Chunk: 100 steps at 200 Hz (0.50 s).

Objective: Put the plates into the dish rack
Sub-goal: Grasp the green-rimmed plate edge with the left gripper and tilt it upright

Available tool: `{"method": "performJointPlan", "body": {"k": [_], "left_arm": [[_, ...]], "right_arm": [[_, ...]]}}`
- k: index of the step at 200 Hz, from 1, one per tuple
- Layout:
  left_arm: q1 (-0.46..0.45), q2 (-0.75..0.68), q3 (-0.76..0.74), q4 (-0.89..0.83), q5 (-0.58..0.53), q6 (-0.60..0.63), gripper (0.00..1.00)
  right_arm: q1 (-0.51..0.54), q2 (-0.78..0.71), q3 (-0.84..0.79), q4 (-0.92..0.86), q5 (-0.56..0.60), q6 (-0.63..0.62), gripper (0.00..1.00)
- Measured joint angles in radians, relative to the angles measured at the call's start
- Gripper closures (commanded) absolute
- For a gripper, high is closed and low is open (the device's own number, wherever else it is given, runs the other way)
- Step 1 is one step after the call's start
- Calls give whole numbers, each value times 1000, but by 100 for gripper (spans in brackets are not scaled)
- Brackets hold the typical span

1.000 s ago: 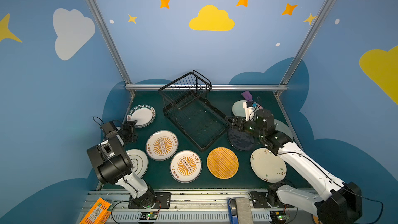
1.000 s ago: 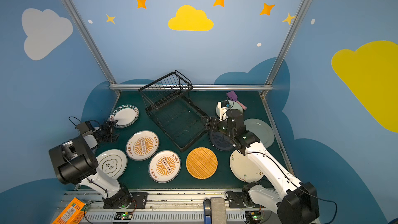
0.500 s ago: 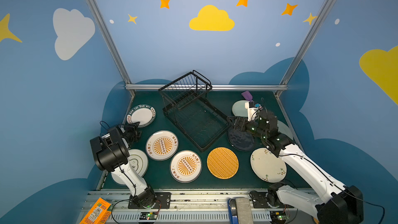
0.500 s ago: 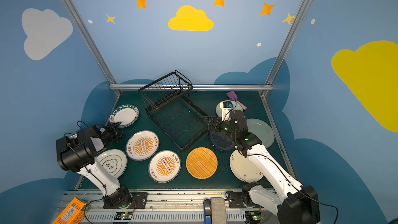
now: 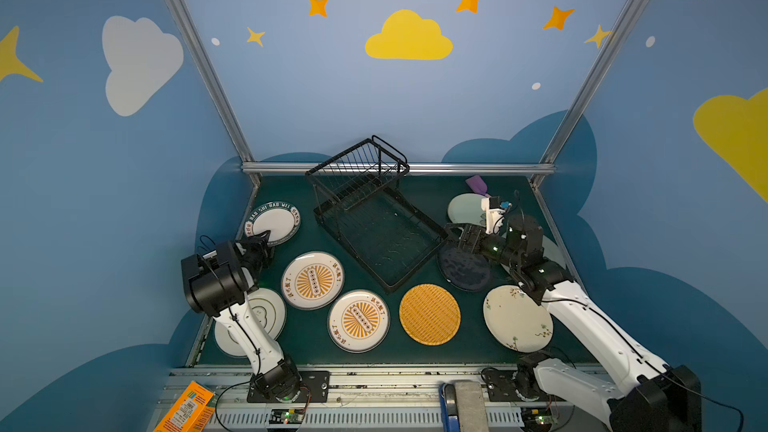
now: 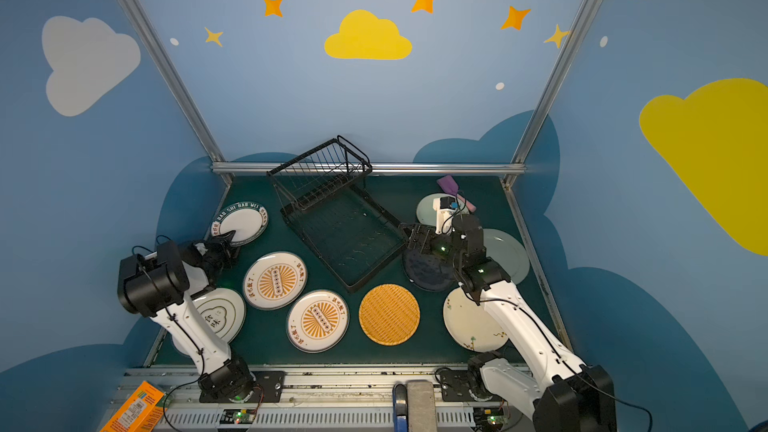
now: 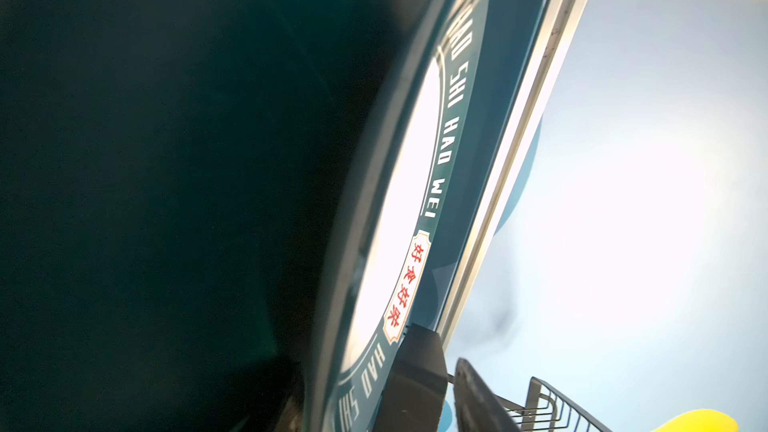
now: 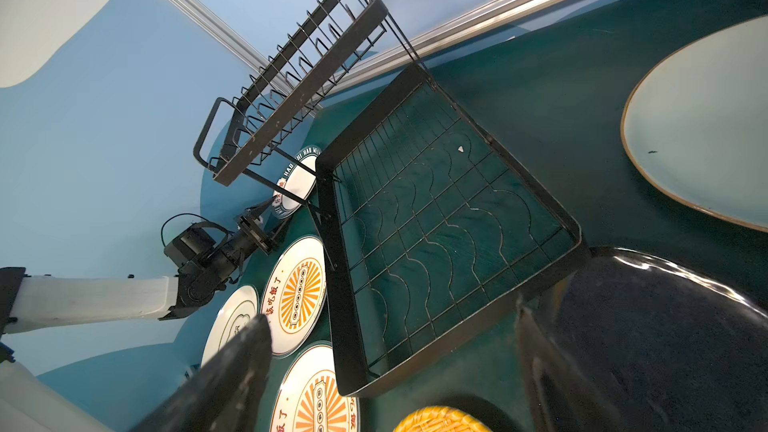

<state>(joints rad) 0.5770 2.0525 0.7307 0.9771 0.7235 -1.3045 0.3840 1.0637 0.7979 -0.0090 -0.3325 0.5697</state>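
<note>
Left of the rack [image 5: 374,234], the left hand [image 5: 266,238] straddled the rim of the lettered plate [image 5: 276,222], half open, to lift it; grip uncertain. Right of it, the right hand [image 5: 455,238] gaped empty by the navy plate [image 5: 463,274]

Top views are evenly lit, edges bent. In left wrist view wall [image 7: 623,180] is blown out, plate [image 7: 399,209] blurred w/ glare.

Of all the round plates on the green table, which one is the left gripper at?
The white round plate with the dark rim lettered HAO SHI HAO WEI, rearmost on the left; the left gripper straddles its near edge.
</note>
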Motion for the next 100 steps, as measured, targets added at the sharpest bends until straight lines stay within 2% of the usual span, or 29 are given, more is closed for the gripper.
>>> {"method": "performJointPlan", "body": {"k": [11,31,71,86,100], "left_arm": [[-4,18,0,42,-7,-16,46],[-13,40,-1,88,-34,-37,56],[-23,52,-3,122,-80,-68,90],[-24,55,-4,140,-89,-88,96],[-23,58,-8,157,-95,-105,96]], "right_arm": [[-5,-1,-2,2,-5,6,11],[-13,-7,-2,2,-11,15,11],[-29,-35,-2,2,-16,29,11],[-33,-46,-2,0,-16,29,11],[-34,-52,-2,-4,-16,28,11]]}}
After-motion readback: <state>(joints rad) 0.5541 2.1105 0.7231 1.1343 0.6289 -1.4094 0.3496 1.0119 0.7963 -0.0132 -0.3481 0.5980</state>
